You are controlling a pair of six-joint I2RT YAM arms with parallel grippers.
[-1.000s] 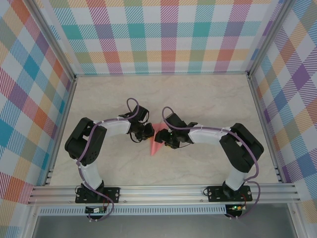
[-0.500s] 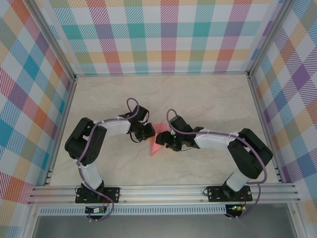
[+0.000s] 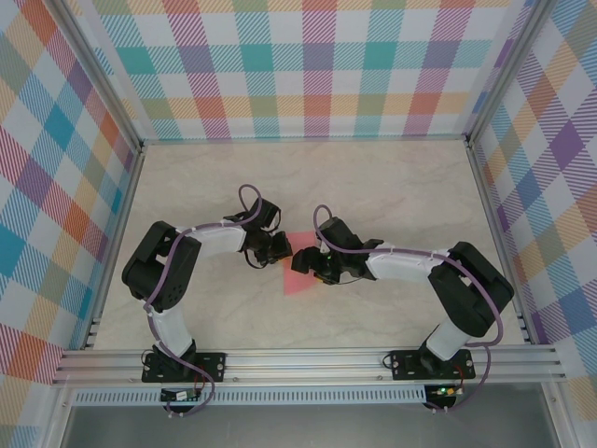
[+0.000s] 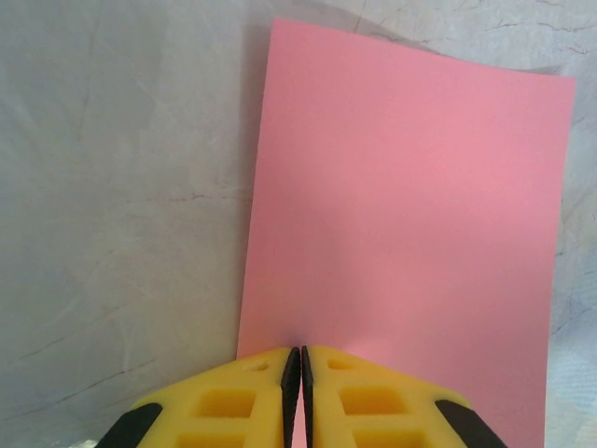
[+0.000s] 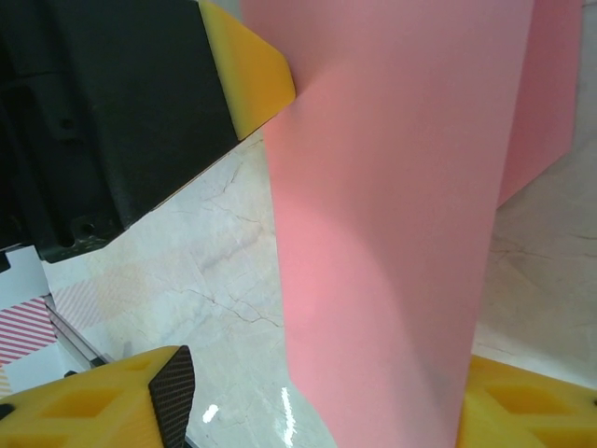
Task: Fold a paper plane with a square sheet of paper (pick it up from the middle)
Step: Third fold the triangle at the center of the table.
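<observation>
A tall sheet of pink paper (image 5: 392,215) stands upright through the middle of the view, running from the top edge down to the bottom. It rises between the two yellow fingers of the right gripper (image 5: 322,401), whose jaws stand wide apart. The finger at lower left, with its black pad (image 5: 175,392), is clear of the sheet, and the finger at lower right touches the sheet's foot. At upper left the black body of the left gripper (image 5: 266,79) ends in a yellow tip that meets the paper's left edge. Behind the sheet, at upper right, a second pink flap shows. The marble table (image 5: 215,271) lies beneath.
</observation>
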